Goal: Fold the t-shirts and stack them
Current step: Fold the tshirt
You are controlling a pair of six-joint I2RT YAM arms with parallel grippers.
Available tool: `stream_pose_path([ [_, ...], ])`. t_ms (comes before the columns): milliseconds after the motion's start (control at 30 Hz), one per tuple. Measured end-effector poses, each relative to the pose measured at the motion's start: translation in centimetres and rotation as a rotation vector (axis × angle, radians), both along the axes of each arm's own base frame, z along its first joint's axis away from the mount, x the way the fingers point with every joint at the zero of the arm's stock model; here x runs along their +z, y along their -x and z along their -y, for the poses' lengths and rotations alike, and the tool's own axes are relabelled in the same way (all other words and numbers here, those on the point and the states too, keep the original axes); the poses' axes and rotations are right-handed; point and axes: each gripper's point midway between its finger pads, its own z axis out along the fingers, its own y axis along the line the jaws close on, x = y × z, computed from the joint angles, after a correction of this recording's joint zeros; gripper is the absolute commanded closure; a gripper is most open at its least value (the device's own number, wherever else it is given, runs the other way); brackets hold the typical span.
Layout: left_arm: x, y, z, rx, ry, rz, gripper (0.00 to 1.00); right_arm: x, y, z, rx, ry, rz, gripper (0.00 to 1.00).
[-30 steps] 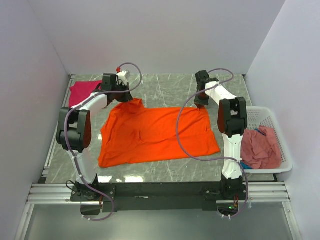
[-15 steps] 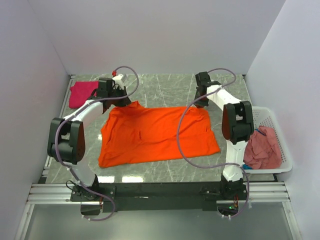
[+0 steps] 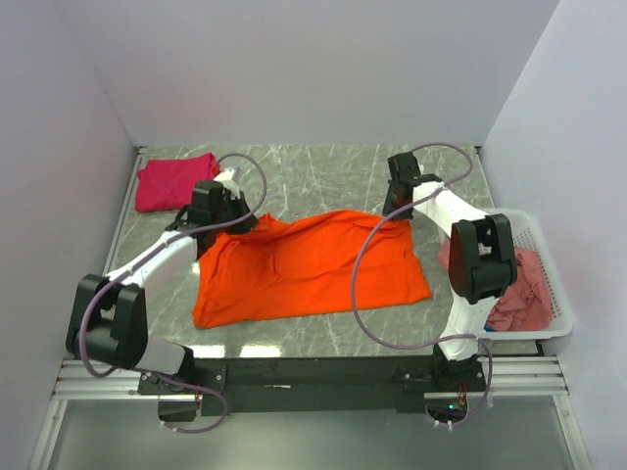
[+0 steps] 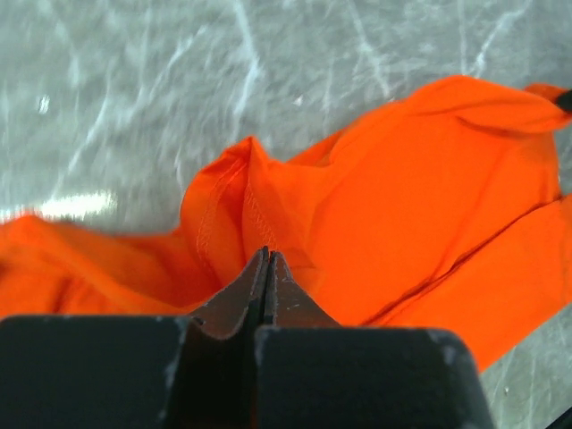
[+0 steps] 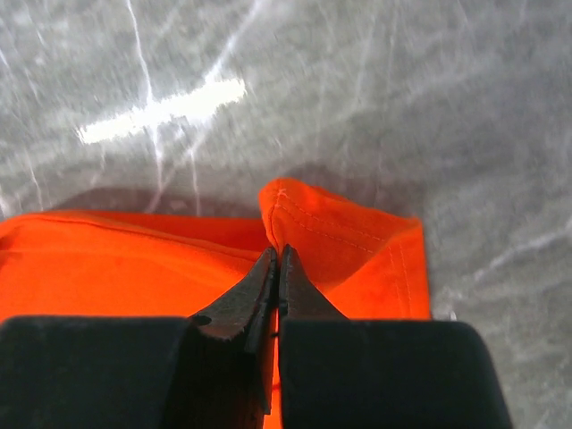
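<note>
Two arms, top view: left gripper (image 3: 242, 222) and right gripper (image 3: 399, 211) pinch the far edge of the orange t-shirt (image 3: 313, 269), spread on the table (image 3: 323, 176); magenta t-shirt (image 3: 174, 182) lies far left, rose-pink t-shirt (image 3: 521, 286) in the basket (image 3: 554, 294).
Left wrist: jaws clenched on a raised orange fold.
Right wrist: jaws clenched on the shirt's hemmed corner.

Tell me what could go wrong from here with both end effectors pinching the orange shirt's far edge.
1. The left end effector and right end effector each grip only a thin pinch of the orange t-shirt; the cloth might slip out mid-fold.
2. The right arm's purple cable hangs across the shirt and could drag or snag it.
3. Its left side is bunched, so the fold may come out uneven.
</note>
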Motion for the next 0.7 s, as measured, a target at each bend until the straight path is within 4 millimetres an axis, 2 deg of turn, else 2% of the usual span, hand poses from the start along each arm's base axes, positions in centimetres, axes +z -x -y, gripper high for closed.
stream_pose_path([
  [100, -0.6, 1.6, -0.6, 0.076, 0.002, -0.021, 1.00, 0.3, 0.6, 0.1, 0.001, -0.003, 0.005, 1.00],
  [200, -0.1, 2.5, -1.2, 0.143, 0.007, -0.011, 1.00, 0.8, 1.0, 0.1, 0.000, -0.006, 0.016, 1.00],
  [433, 2.4, 2.7, -3.2, 0.295, 0.044, 0.050, 1.00, 1.4, 2.4, 0.4, 0.001, -0.012, 0.022, 1.00],
  [700, 1.8, 3.1, -4.5, 0.385, 0.045, 0.034, 1.00, 1.7, 4.1, 1.0, -0.006, 0.002, 0.009, 1.00],
])
